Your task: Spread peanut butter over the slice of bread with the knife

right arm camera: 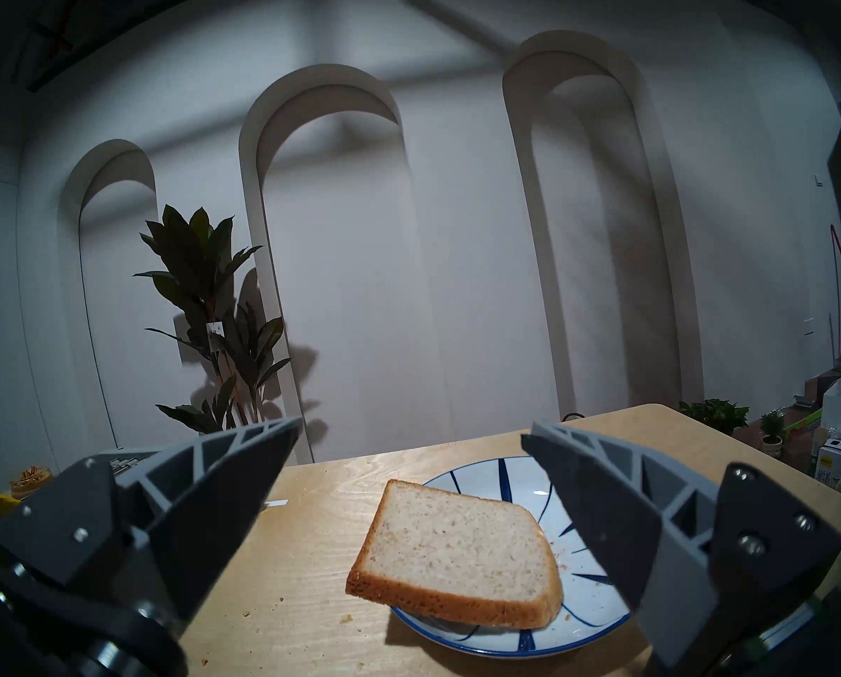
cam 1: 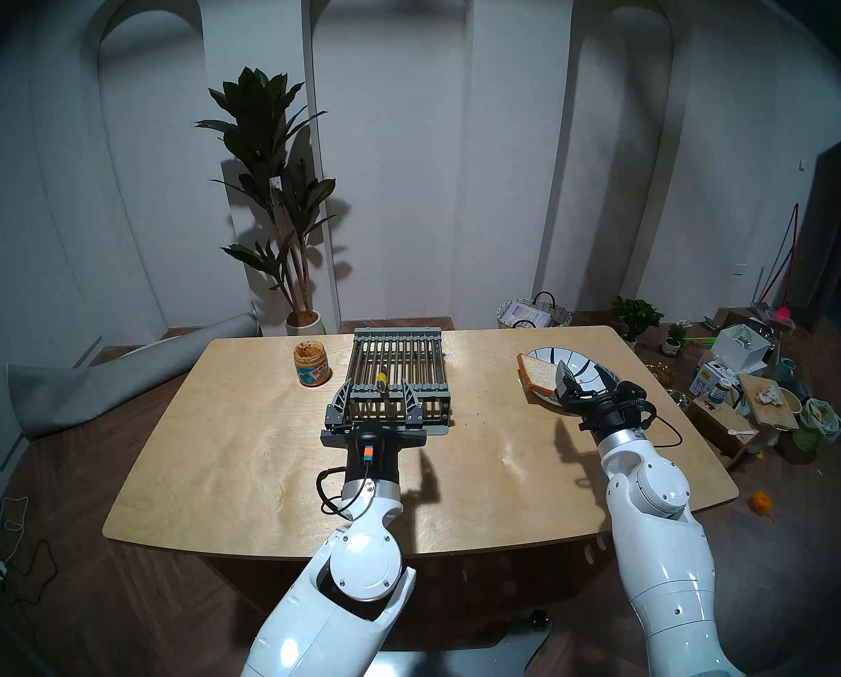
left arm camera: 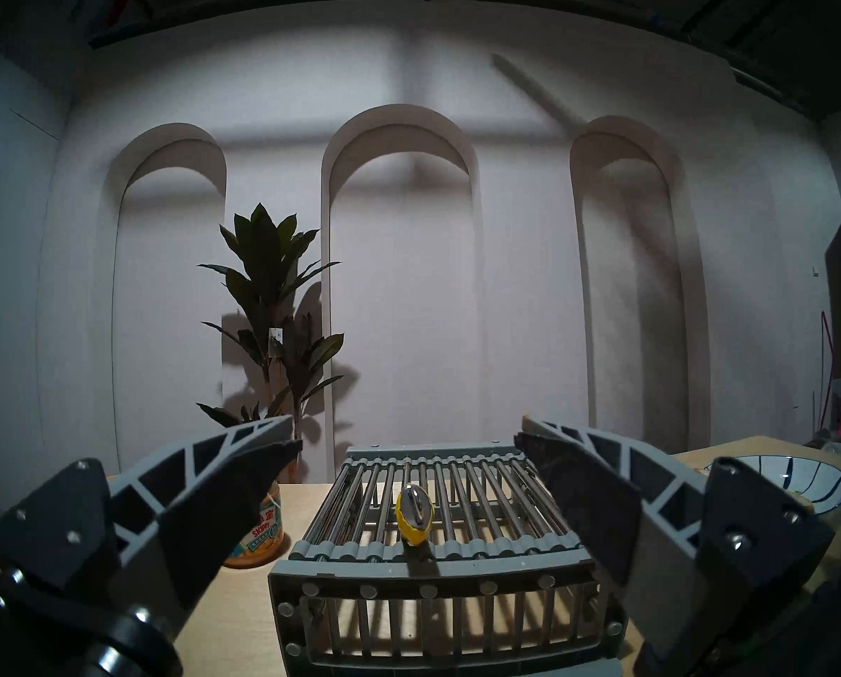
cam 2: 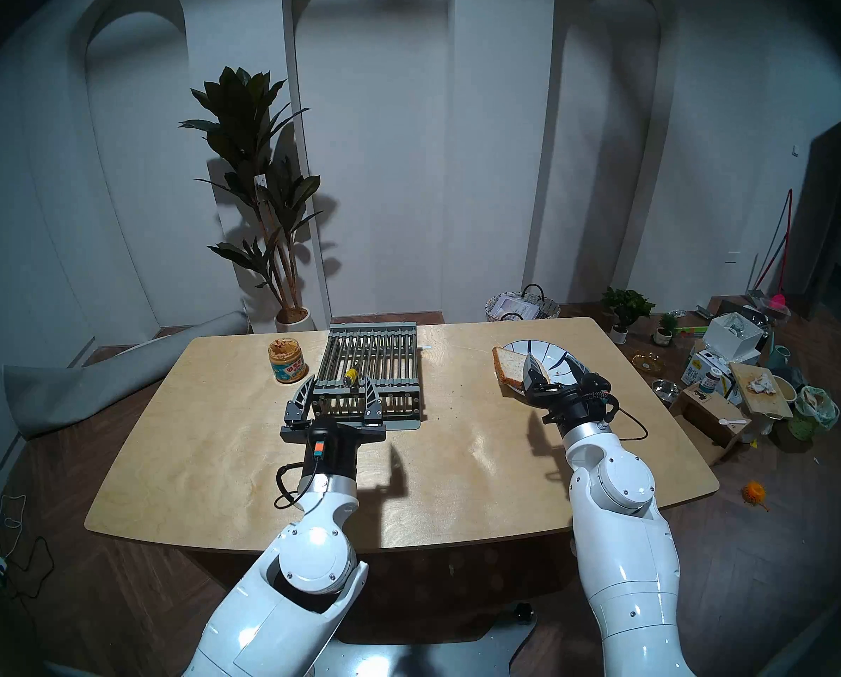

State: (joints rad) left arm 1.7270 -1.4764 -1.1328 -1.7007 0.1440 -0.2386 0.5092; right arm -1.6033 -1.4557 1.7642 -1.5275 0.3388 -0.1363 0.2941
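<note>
Only the left wrist view shows the knife [left arm camera: 413, 515] end-on: a yellow handle with a metal loop, lying along the bars of the rack [left arm camera: 438, 505] near its front edge. The left end effector [left arm camera: 409, 449] is wide open and empty, level with that rack. Only the right wrist view shows the bread [right arm camera: 457, 549] clearly: a pale speckled slice with brown crust, overhanging the left rim of the striped plate [right arm camera: 589, 607]. The right end effector [right arm camera: 409, 436] is also spread wide, holding nothing. The head view shows the open peanut butter [cam 1: 312, 363] jar on the tabletop [cam 1: 243, 456], left of the rack.
</note>
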